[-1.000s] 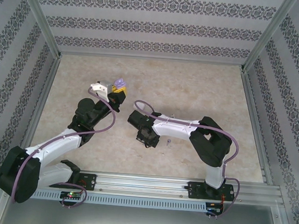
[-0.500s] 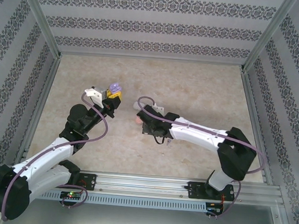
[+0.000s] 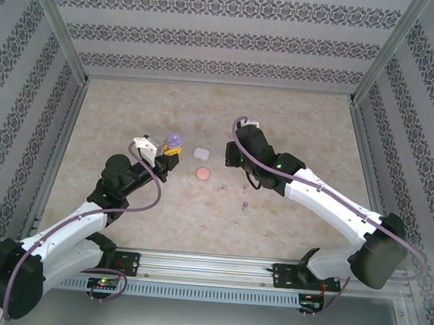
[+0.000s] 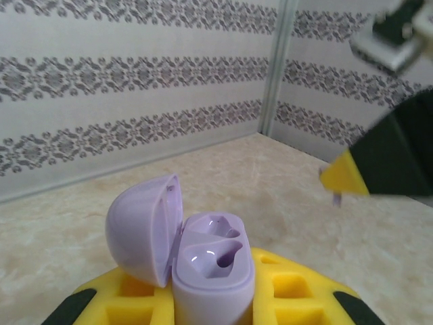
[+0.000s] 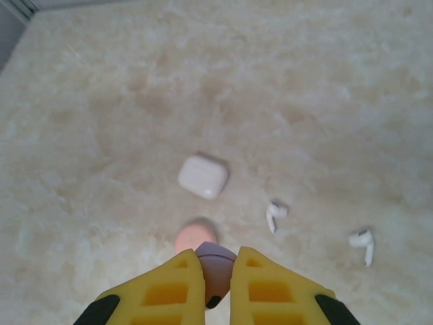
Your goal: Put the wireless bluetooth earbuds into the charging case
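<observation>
The left end effector [image 4: 213, 301] is clamped on an open purple case [image 4: 213, 271] with its lid tipped back and both sockets empty. Just right of that case, a white case [image 3: 201, 153] and a pink case [image 3: 202, 173] lie on the desk [image 3: 297, 116]. Further right, the right end effector [image 5: 218, 257] pinches a purple earbud [image 5: 215, 271], and white earbuds [image 5: 275, 214] lie loose nearby. The bud looks light, hard and slippery. It is probably best held at the head, leaving the stem free for a socket. Half a second earlier the right arm covered the pink case, and the purple case has since shifted slightly rightward.
</observation>
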Tool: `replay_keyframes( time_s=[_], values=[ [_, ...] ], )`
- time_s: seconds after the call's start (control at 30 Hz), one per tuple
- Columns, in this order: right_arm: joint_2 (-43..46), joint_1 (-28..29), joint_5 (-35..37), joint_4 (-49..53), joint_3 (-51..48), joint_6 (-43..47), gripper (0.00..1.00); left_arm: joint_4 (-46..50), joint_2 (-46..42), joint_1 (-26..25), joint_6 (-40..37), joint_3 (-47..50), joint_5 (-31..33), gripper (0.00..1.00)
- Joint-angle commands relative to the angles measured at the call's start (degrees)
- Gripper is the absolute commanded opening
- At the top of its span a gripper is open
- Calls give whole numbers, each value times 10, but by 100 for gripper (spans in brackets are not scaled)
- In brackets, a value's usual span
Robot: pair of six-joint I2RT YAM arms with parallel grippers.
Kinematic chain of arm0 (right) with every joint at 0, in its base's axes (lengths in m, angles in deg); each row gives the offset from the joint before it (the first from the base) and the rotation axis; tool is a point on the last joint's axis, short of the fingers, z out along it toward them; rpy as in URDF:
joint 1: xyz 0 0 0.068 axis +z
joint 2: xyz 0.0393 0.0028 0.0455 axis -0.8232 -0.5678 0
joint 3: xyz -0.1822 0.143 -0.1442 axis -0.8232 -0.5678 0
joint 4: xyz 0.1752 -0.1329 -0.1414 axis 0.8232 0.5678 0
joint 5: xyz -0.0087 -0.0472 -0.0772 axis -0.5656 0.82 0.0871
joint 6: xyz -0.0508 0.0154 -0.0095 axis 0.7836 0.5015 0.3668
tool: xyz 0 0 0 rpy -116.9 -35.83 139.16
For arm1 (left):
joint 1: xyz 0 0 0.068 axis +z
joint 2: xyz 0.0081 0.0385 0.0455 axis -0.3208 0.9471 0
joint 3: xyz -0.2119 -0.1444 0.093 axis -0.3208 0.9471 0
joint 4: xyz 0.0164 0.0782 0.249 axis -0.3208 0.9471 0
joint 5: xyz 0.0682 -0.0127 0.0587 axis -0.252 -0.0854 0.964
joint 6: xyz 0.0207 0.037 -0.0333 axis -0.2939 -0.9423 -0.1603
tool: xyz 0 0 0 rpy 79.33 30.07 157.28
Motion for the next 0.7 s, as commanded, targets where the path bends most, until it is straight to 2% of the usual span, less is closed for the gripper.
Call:
replay_keyframes(
  time_s=[0.0, 0.37, 0.57, 0.67],
  values=[
    [15, -10, -31, -27, 28, 51, 12, -73, 20, -9, -24, 0, -66, 0],
    [37, -20, -105, -98, 36, 124, 12, -63, 101, -28, -68, -76, -202, 0],
    [64, -19, -144, -112, 30, 161, 12, 4, 117, -41, -132, -125, -225, 0],
    [79, -18, -160, -116, 24, 170, 12, 3, 119, -44, -149, -129, -221, 0]
  ],
)
